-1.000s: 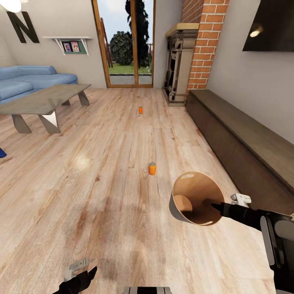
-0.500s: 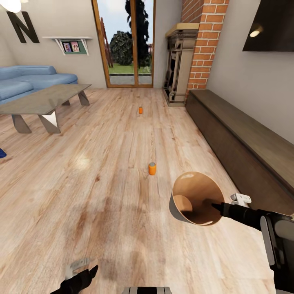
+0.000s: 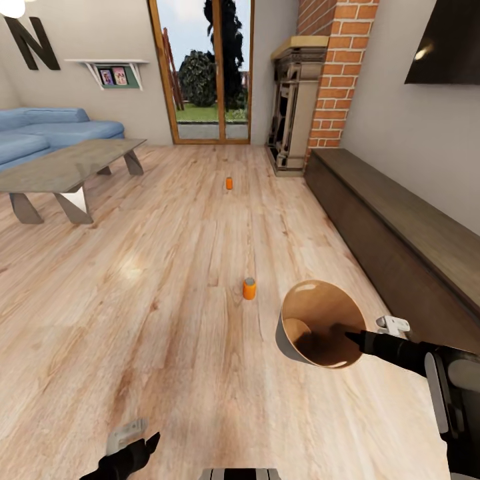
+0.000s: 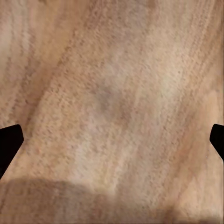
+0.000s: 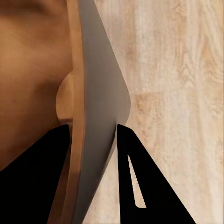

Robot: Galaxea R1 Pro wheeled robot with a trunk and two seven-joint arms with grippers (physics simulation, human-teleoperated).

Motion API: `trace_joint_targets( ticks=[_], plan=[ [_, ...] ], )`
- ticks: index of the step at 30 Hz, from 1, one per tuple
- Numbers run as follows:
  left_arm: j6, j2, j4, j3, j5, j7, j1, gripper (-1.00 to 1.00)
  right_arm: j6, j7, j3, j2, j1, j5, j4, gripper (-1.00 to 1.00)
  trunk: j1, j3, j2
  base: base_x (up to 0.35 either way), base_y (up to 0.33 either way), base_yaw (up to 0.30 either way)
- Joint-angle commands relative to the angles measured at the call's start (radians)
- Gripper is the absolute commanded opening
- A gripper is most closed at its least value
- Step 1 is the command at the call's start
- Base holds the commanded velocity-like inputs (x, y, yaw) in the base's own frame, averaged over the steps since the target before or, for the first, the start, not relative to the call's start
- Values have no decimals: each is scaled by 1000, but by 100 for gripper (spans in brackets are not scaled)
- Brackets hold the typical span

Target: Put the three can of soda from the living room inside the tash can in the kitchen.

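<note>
Two orange cans of soda stand upright on the wood floor of the living room: the near one point(image 3: 249, 289) just ahead of me, the far one point(image 3: 229, 183) toward the glass door. My right gripper point(image 3: 352, 338) is shut on the rim of the tash can point(image 3: 313, 313), which is tilted with its brown-copper inside facing me. In the right wrist view the gripper point(image 5: 93, 135) pinches the tash can's grey wall point(image 5: 100, 88), with one finger inside and one outside. My left gripper point(image 3: 131, 450) hangs low at the left, open over bare floor point(image 4: 112, 107).
A grey low table point(image 3: 67, 167) and a blue sofa point(image 3: 47, 130) stand at the left. A long dark bench point(image 3: 400, 227) runs along the right wall, with the brick fireplace point(image 3: 333, 73) behind it. The glass door point(image 3: 207, 67) is straight ahead. Open floor lies between me and the cans.
The whole view has shifted: the cans sit slightly lower in the picture and the table and sofa have slid left, so the camera moved. Both grippers and the tash can keep their pose.
</note>
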Motion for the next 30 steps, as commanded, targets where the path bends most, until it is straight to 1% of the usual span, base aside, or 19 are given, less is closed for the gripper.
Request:
trace_joint_targets(
  ticks=[1, 9, 12, 30],
  plan=[
    [0, 0, 0, 0, 0, 0, 0, 100, 7, 2, 0, 0, 0, -31, -1, -100, 0, 0, 0, 335, 0, 0],
    [-1, 0, 3, 0, 0, 0, 0, 100, 7, 2, 1, 2, 0, -31, -1, -100, 0, 0, 0, 336, 0, -4],
    [-1, 0, 4, 0, 0, 0, 0, 100, 7, 2, 1, 2, 0, -31, -1, -100, 0, 1, 0, 336, 0, -116],
    [-1, 0, 4, 0, 0, 0, 0, 100, 7, 2, -2, 1, 0, -30, -1, -100, 0, 12, 0, 336, 0, -217]
  ],
)
